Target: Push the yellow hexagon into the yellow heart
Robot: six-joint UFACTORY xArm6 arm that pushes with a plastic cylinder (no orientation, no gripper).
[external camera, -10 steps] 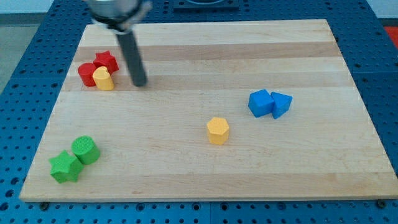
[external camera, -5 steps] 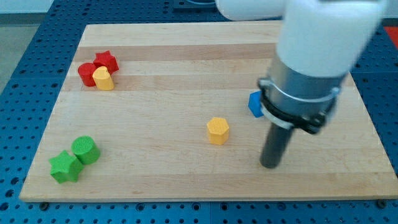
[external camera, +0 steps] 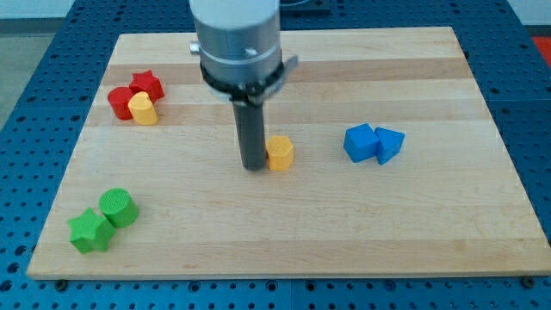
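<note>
The yellow hexagon point(external camera: 280, 153) lies near the middle of the wooden board. My tip point(external camera: 254, 165) rests on the board right against the hexagon's left side, so the rod hides part of it. The yellow heart point(external camera: 143, 109) sits at the board's upper left, touching two red blocks. The tip stands between the hexagon and the heart, well to the right of the heart.
A red star point(external camera: 147, 84) and a red round block point(external camera: 120, 102) press against the heart. A blue cube point(external camera: 360, 142) and a blue triangular block point(external camera: 389, 145) lie at the right. A green star point(external camera: 89, 231) and a green cylinder point(external camera: 118, 207) lie at the lower left.
The hexagon has shifted up and to the left from its earlier spot. My tip swung from the upper left to the lower right, and now stands at the hexagon's left side.
</note>
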